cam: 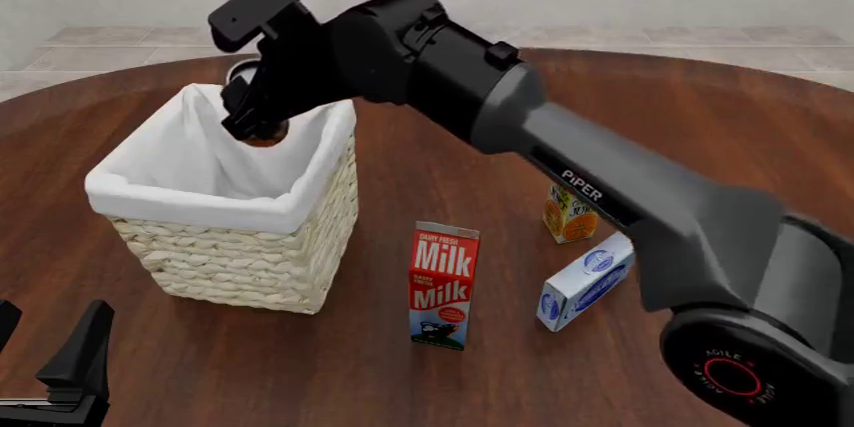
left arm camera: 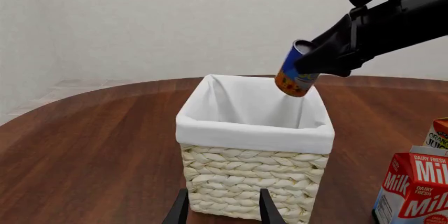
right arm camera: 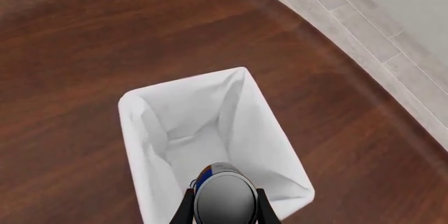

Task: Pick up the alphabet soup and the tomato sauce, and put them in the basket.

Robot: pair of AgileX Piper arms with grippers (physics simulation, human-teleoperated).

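Basket (cam: 234,247), large, square, cream wicker with white cloth liner folded over rim, standing on dark wood table (cam: 747,137) toward left side in front view. Nothing visible inside on the liner floor in right wrist view.

Right arm (cam: 561,162), black, reaching across from lower right to far rim of basket. Right gripper (right arm camera: 224,208) closed on alphabet soup (left arm camera: 295,71), fingers pressed against both sides of the can. Can tilted, blue upper label and orange lower part showing, silver top toward the wrist camera, held in the air above the basket's opening near its far edge, apart from the liner.

Left gripper (left arm camera: 224,208) low before the basket's near side, fingers spread apart, empty.

Milk carton (cam: 445,285) upright, just right of the basket. Small white-and-blue box (cam: 585,281) lying beside it, farther right. Orange carton (cam: 569,215) behind that box, partly hidden by the arm.

Tomato sauce not seen in any view.
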